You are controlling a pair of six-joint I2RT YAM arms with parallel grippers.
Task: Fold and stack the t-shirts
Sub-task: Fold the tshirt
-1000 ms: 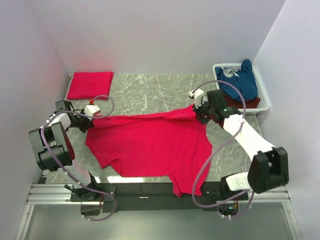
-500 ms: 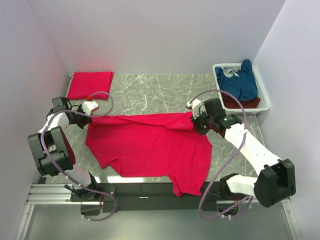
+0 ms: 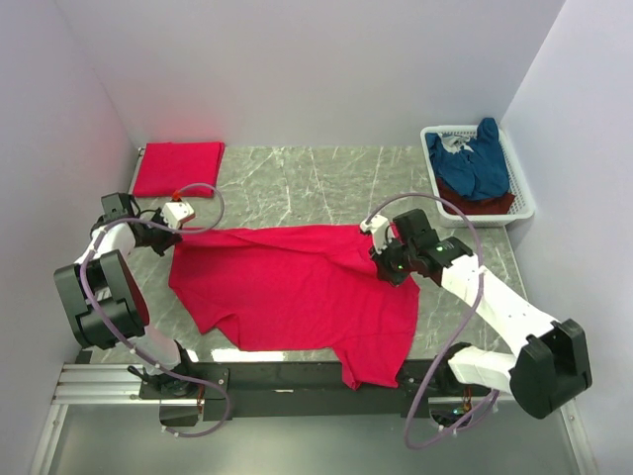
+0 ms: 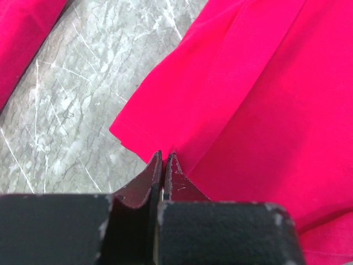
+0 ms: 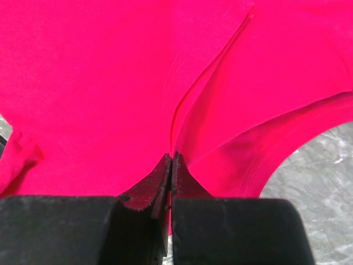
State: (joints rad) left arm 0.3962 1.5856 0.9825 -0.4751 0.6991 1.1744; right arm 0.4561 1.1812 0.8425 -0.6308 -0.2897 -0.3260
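Since a second ago:
- red t-shirt (image 3: 297, 287) is spread flat mid-table as before. Its near-right corner hangs over the black rail (image 3: 267, 376) at the near edge, same as before.
- right gripper (image 3: 382, 261) has come nearer and left, dragging the shirt's far-right corner inward. Jaws are together, pinching cloth; the wrist view shows a crease running from the tips.
- right arm's elbow has swung out right and nearer.
- the shirt's far edge was a taut line between the two grippers. Now it kinks, with a fold bunched just beside the right gripper.
- left gripper (image 3: 180, 234) has barely shifted since half a second ago. It is clamped on the shirt's far-left corner, jaws pressed together on the hem per the wrist view, with bare table (image 3: 297, 178) to its left.

Around:
- right arm's lavender cable (image 3: 420, 196) arcs over the gripper and drops just beside the shirt's right edge. Cannot tell if it touches the cloth.
- far left: folded red t-shirt (image 3: 178, 168) lies flat against the wall, well apart from the spread one.
- far right: white basket (image 3: 522, 188) holds a crumpled navy t-shirt (image 3: 475, 166) on top of a dark red t-shirt (image 3: 495, 203).
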